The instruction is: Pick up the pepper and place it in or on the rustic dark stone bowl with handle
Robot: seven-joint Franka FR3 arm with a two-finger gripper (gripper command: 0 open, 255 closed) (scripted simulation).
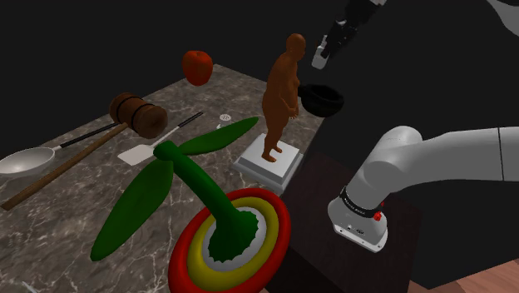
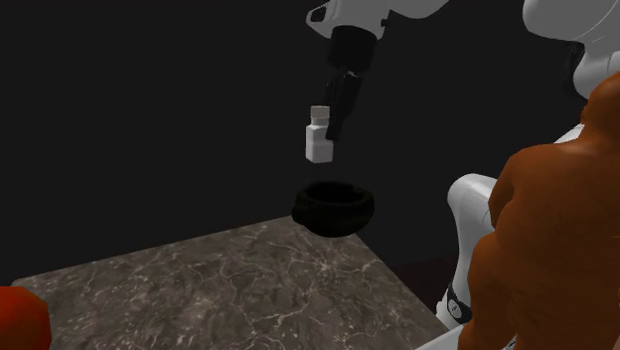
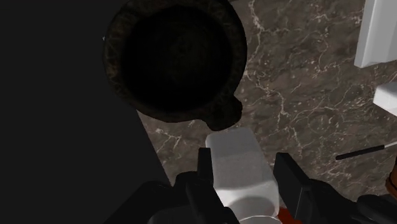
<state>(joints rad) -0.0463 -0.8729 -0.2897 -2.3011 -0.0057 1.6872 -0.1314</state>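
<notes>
The white pepper shaker is clamped between the gripper's two fingers. It hangs in the air above the dark bowl.

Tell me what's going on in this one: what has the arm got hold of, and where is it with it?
The arm's black two-finger gripper is shut on a small white shaker-shaped bottle, holding it in the air above a dark, rough round bowl with a stub handle. The bowl sits at a corner of the grey marbled tabletop. The bottle hangs clear of the bowl and has not been set down, so the placing is not yet done.
</notes>
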